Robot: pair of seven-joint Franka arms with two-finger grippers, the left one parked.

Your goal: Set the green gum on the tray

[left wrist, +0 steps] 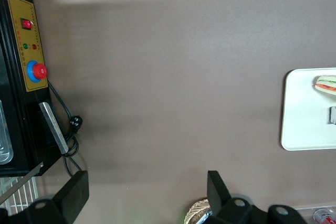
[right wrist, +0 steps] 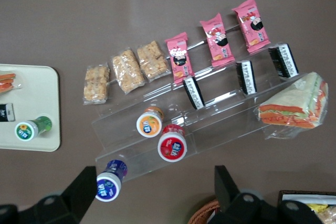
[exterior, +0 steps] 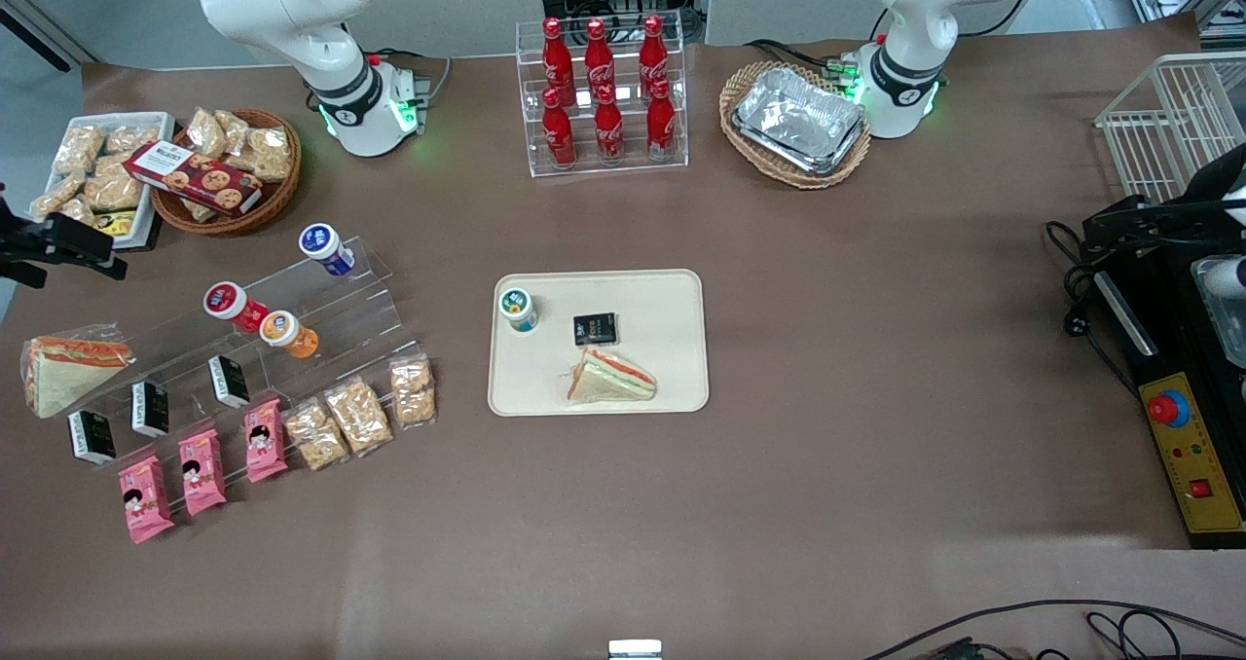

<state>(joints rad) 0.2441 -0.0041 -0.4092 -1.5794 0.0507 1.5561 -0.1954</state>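
Green gum [exterior: 517,309] stands upright on the tray [exterior: 672,295], placement judged complete; gripper [exterior: 58,248], fingers apart and empty, need only park.

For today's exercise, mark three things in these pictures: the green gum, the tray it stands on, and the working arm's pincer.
green gum [exterior: 516,307], front view, on its round lid.
tray [exterior: 672,348], front view, on bare floor near its rim.
pincer [right wrist: 152,192], right wrist view, midway between its open fingertips, above the display stand.
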